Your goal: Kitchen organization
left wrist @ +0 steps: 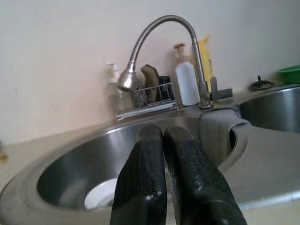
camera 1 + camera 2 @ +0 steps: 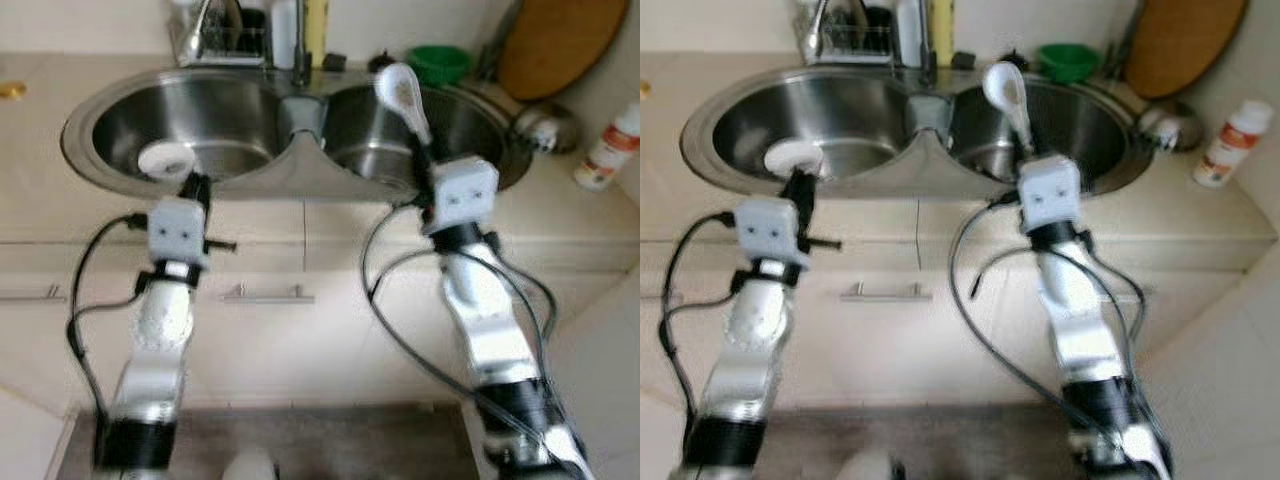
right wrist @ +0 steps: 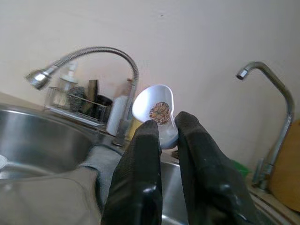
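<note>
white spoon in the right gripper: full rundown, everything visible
The white spoon looks like glossy ceramic or plastic, with a deep rounded bowl and a short thick handle. The right gripper holds it by the handle between its two black fingers, bowl upward and tilted a little, above the right basin of the sink. In the right wrist view a brownish speckled patch sits inside the bowl; whether it is residue or a printed pattern cannot be told. Nothing else touches it.

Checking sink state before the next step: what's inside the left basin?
A white dish lies on the bottom of the left basin, by the near wall. The left gripper covers a bit of the dish's near edge, and the basin floor beyond it is in view.
</note>
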